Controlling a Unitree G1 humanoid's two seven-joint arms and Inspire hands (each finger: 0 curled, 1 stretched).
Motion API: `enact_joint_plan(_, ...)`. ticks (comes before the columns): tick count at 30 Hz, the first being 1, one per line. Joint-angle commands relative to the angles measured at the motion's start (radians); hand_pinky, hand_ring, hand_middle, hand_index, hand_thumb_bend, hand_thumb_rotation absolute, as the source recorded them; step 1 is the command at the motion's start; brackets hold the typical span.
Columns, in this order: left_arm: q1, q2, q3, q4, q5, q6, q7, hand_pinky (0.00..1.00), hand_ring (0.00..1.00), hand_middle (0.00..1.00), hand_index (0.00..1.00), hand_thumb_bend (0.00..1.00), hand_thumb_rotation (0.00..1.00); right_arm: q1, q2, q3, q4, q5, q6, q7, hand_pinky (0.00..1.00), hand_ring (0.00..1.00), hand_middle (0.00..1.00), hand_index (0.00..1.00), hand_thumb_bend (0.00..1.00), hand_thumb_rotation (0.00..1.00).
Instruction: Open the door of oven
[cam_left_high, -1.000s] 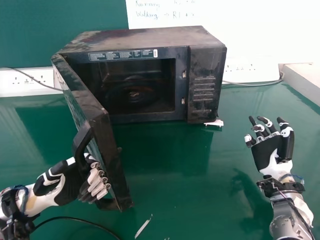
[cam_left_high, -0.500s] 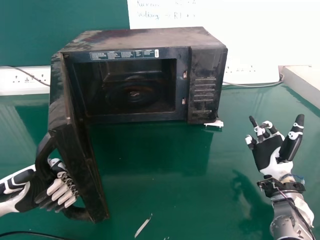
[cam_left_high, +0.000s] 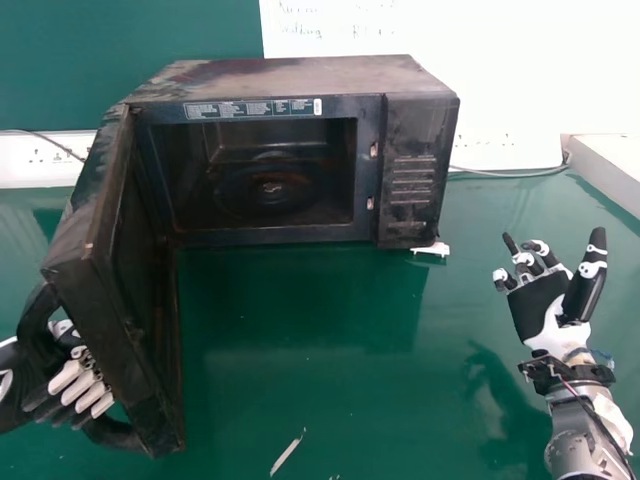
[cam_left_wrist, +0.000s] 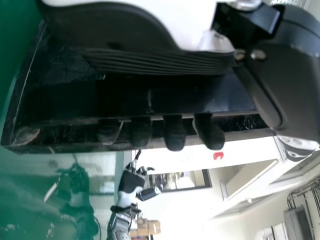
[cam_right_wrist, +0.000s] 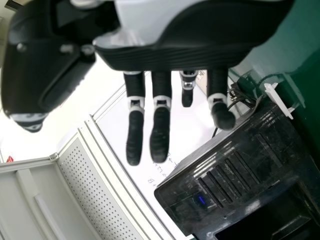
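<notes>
The black oven (cam_left_high: 418, 160) stands at the back of the green table, its cavity exposed and its door (cam_left_high: 110, 260) swung wide toward the robot's left. At the door's free edge, my left hand (cam_left_high: 70, 385) has its fingers curled round the door handle (cam_left_high: 40, 315), its wrist cut off by the view's left edge. The left wrist view shows the left hand (cam_left_wrist: 175, 132) with its fingers round the dark handle bar. Right of the oven, my right hand (cam_left_high: 545, 300) is raised over the table, fingers and thumb spread. In the right wrist view the right hand (cam_right_wrist: 160, 130) holds nothing.
A white socket strip (cam_left_high: 40, 160) and a cable lie behind the oven at the left. A small white piece (cam_left_high: 432, 249) sits by the oven's right front corner. A white scrap (cam_left_high: 286, 455) lies near the table's front. A pale ledge (cam_left_high: 608, 170) borders the right side.
My left hand and the door have swung farther left and toward the robot, widening the doorway. The right hand's thumb has moved outward, away from its fingers.
</notes>
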Motion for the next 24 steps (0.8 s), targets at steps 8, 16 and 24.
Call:
enact_joint_plan(8,-0.323,0.276,0.464,0.119,-0.363,-0.159,0.215,0.0,0.03,0.1,0.22,1.0,0.26,-0.033,-0.043,-0.022,0.049,0.009,0.0,0.01,0.0,0.0,0.06,0.1,0.93,0.87)
enact_joint_plan(16,-0.44,0.195,0.488,0.156,-0.331,-0.227,0.585,0.01,0.06,0.14,0.31,1.0,0.33,-0.036,-0.046,-0.028,0.062,0.013,-0.012,0.031,0.0,0.0,0.06,0.1,0.9,0.85)
enact_joint_plan(24,-0.595,0.075,0.488,0.07,-0.204,-0.404,1.142,0.08,0.15,0.26,0.33,0.74,0.39,-0.04,-0.042,-0.026,0.068,-0.009,-0.025,-0.032,0.0,0.02,0.08,0.16,0.94,0.85)
